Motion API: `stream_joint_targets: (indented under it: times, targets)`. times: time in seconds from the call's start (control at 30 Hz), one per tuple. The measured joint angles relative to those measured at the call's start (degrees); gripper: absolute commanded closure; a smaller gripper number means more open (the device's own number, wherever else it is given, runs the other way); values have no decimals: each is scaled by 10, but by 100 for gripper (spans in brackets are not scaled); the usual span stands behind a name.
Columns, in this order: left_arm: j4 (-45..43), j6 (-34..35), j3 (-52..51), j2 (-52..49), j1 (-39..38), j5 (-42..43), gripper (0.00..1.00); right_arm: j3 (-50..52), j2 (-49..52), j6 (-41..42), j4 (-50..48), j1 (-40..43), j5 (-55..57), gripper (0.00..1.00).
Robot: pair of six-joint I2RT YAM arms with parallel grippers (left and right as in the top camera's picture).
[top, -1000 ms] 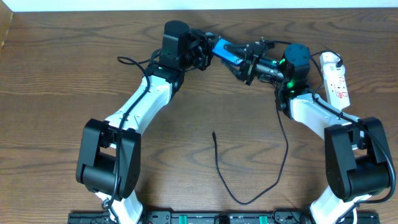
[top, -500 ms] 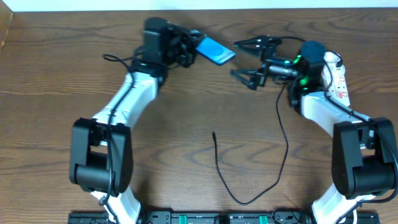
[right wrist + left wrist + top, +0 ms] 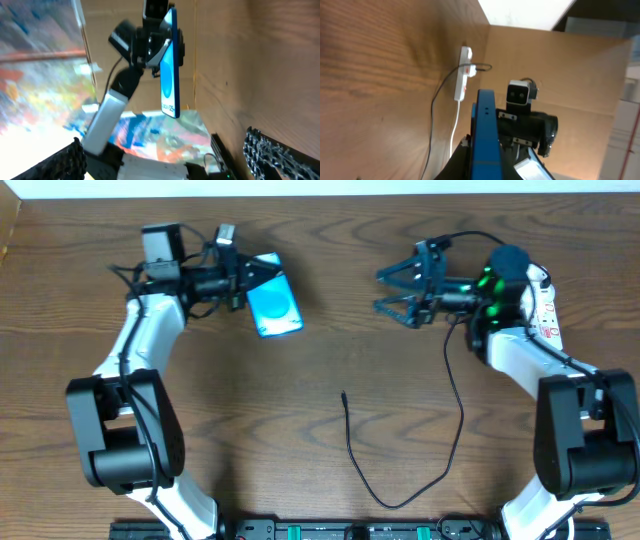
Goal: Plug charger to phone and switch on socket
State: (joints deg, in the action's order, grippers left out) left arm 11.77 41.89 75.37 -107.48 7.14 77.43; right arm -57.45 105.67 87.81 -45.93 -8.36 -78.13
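My left gripper (image 3: pixel 238 280) is shut on the phone (image 3: pixel 273 308), holding it by one end above the back left of the table, its cyan screen facing up. In the left wrist view the phone (image 3: pixel 482 132) shows edge-on between the jaws. The right wrist view has the phone (image 3: pixel 169 75) upright, well ahead of the right gripper. My right gripper (image 3: pixel 395 288) stands wide open and empty, to the right of the phone. The charger cable (image 3: pixel 400 502) loops over the table's front middle, its plug tip (image 3: pixel 343 394) lying free. The white socket (image 3: pixel 549 320) lies at the far right, partly behind the right arm.
The socket (image 3: pixel 464 75) with its white cord also shows in the left wrist view, beside the table's far edge. The charger cable runs up under the right arm (image 3: pixel 520 355). Bare wood lies between the two grippers.
The right gripper opened and let go of the phone, then drew back to the right. The left arm swung left with the phone, which now lies flatter, screen up.
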Motion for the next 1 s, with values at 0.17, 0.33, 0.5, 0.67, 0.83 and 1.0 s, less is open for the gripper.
stream_joint_targets:
  times: [0.17, 0.33, 0.5, 0.67, 0.83, 1.0]
  targets:
    - [35, -60, 0, 0, 45, 41, 93, -5, 0, -64, 116, -67, 25, 1]
    - [35, -88, 0, 0, 74, 78, 93, -8, 0, -169, 314, -134, 120, 1]
    - [35, -102, 0, 0, 86, 93, 93, -8, 0, -268, 416, -171, 235, 1]
    - [35, -120, 0, 0, 94, 97, 93, -8, 0, -343, 520, -173, 344, 1]
    - [31, -126, 0, 0, 94, 97, 93, -9, 0, -405, 578, -177, 427, 1]
    - [28, -133, 0, 0, 94, 97, 93, -23, 0, -452, 648, -216, 508, 1]
